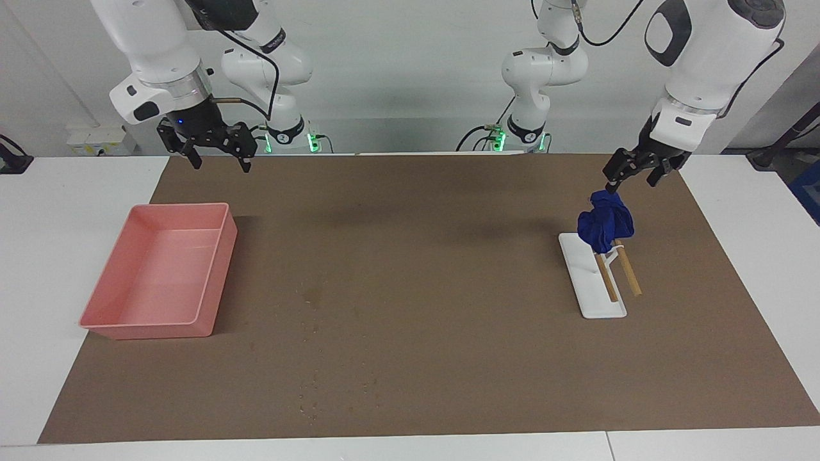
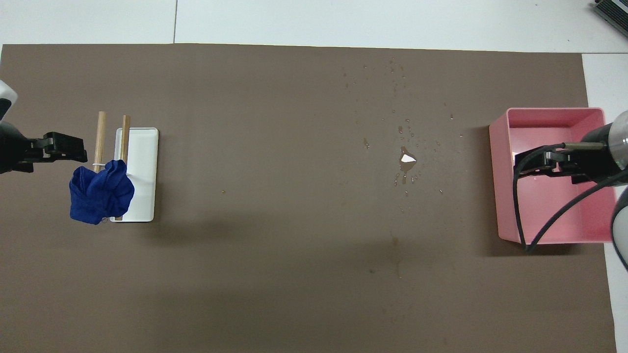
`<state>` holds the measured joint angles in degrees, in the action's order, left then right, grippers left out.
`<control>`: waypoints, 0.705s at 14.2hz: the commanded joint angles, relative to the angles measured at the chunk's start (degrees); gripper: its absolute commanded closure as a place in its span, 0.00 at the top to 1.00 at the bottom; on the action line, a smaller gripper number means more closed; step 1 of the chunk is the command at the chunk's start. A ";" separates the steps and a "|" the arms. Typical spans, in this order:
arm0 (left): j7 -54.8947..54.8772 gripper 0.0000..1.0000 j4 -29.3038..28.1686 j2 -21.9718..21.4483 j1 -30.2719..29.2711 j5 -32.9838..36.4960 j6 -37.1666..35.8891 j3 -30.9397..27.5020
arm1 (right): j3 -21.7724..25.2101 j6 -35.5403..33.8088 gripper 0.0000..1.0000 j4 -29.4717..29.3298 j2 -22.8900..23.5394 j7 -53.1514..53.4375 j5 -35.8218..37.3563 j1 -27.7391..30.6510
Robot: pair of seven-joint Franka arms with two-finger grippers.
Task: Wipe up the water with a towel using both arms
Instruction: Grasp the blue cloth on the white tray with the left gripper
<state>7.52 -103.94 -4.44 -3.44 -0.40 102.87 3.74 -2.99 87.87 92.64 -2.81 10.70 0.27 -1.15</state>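
On the brown mat (image 1: pixel 448 358), the white stand (image 1: pixel 586 282) served as the fixed mark, sitting toward the left arm's end of the table. From its base two wooden rods (image 1: pixel 626 272) rose at a slant, and the towel (image 1: pixel 605 222), a bunched deep-blue bundle, hung on part of those rods, over the edge of the stand nearer the robots. In the overhead view the same towel (image 2: pixel 100 191) covered part of the rods and overlapped the stand's (image 2: pixel 142 171) corner.

Just above the towel hovered the left gripper (image 1: pixel 631 171), its black fingers spread wide apart and gripping nothing; whether a fingertip touched the cloth could not be told. From above, the left gripper (image 2: pixel 61 147) showed beside the rods, at the table's edge.

Well apart from the stand, toward the right arm's end, the water (image 2: pixel 406 162) lay as a small puddle with a bright glint, ringed by scattered drops that trailed farther from the robots. In the facing view the water (image 1: pixel 312 298) read only as a faint damp patch.

Farther still from the stand sat the pink tray (image 1: pixel 211 214), near the mat's edge. The right gripper (image 1: pixel 218 148) waited in the air near the tray, fingers apart and holding nothing.
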 commanded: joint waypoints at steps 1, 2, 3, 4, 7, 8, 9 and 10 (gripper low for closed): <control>-4.43 1.00 -11.71 -6.63 -2.89 -0.03 6.46 0.12 | -0.09 0.81 1.00 2.02 -1.76 -0.68 -1.32 0.36; -5.92 1.00 -12.16 -6.55 -3.15 -0.03 6.73 0.12 | -0.09 0.82 1.00 2.11 -1.76 -0.33 -1.32 0.36; -6.11 1.00 -12.34 -6.37 -3.67 -0.03 7.25 0.21 | -0.09 0.82 1.00 2.11 -1.76 -0.24 -1.32 0.36; -6.11 1.00 -13.56 -6.20 -3.68 -0.03 8.04 0.21 | -0.09 0.82 1.00 2.11 -1.76 -0.15 -1.32 0.36; -5.59 1.00 -19.53 -6.55 -3.42 -0.03 14.45 0.30 | -0.09 0.73 1.00 2.46 -1.85 0.29 -1.32 0.36; -6.37 1.00 -20.76 -6.55 -3.33 -0.03 15.42 0.30 | -0.09 0.73 1.00 2.46 -1.85 0.29 -1.32 0.36; -6.64 1.00 -21.30 -6.55 -3.50 -0.03 15.95 0.30 | -0.09 0.81 1.00 2.54 -1.85 0.29 -1.32 0.36; -6.64 1.00 -21.39 -6.46 -3.42 -0.03 16.31 0.30 | -0.09 0.82 1.00 2.55 -1.85 0.29 -1.32 0.36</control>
<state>2.08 -122.74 -9.00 -6.47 -0.40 117.03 3.86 -2.99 87.87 93.19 -3.05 10.74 0.27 -1.15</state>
